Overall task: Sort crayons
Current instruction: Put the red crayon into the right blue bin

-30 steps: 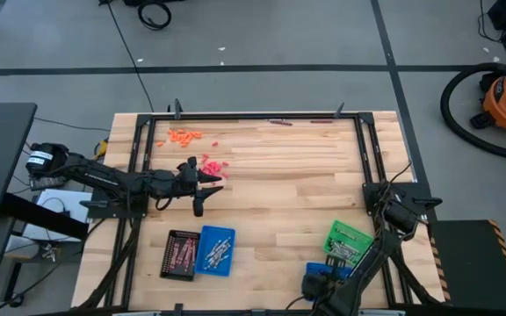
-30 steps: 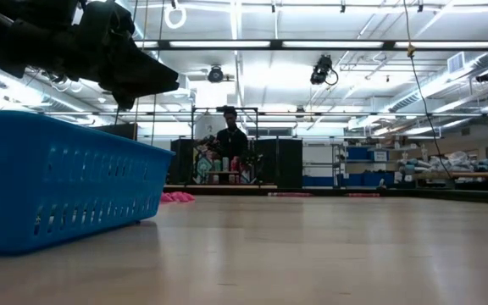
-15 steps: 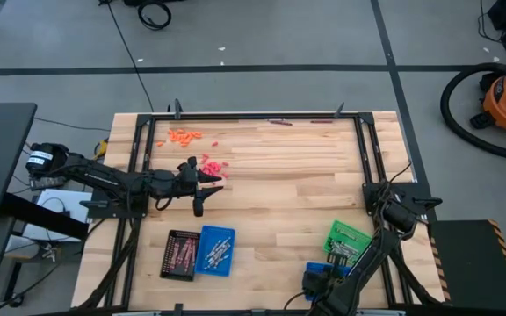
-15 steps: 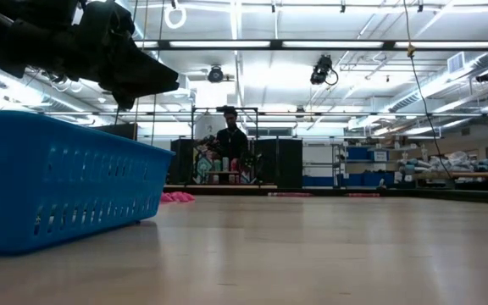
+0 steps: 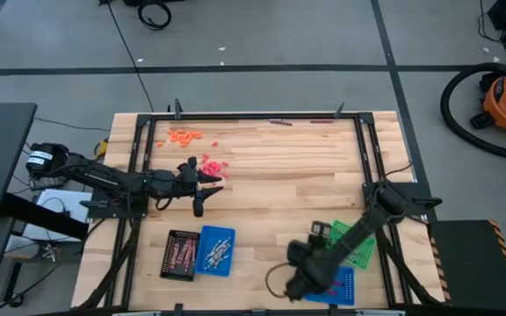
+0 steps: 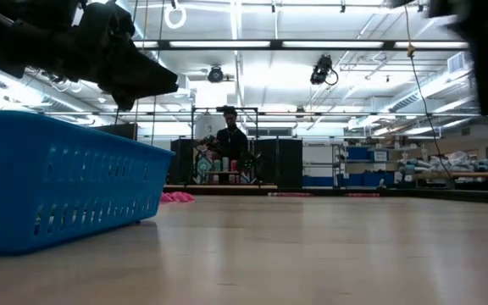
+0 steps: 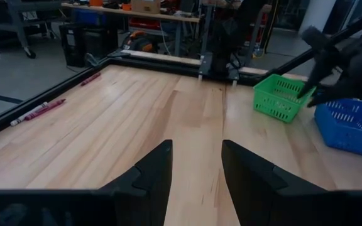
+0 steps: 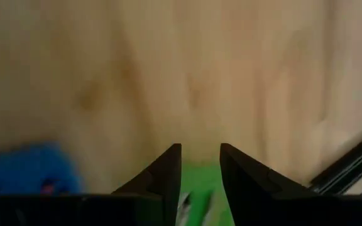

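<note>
Red-pink crayons [image 5: 214, 165] and orange crayons [image 5: 183, 136] lie loose at the far left. Dark purple crayons [image 5: 279, 122] lie along the far edge and also show in the left wrist view [image 7: 39, 112]. My left gripper [image 5: 218, 178] hovers open and empty just near of the red-pink pile, its fingers [image 7: 153, 172] level above bare wood. My right gripper [image 5: 317, 232] is open and empty, in motion above the left side of the green tray [image 5: 354, 244]. Its fingers [image 8: 168, 166] show blurred over wood.
A black tray [image 5: 180, 254] and a blue tray [image 5: 215, 251] holding crayons stand near the front left. A second blue tray [image 5: 336, 285] stands at the front right beside the green one. A black frame rail [image 5: 253, 117] runs around the table. A person [image 6: 230, 140] stands far behind it.
My right arm has risen from low at the blue tray at the front right and moved toward the table's far side, up to the green tray, and is blurred with motion. The blue tray under it now shows. My left arm has kept still.
</note>
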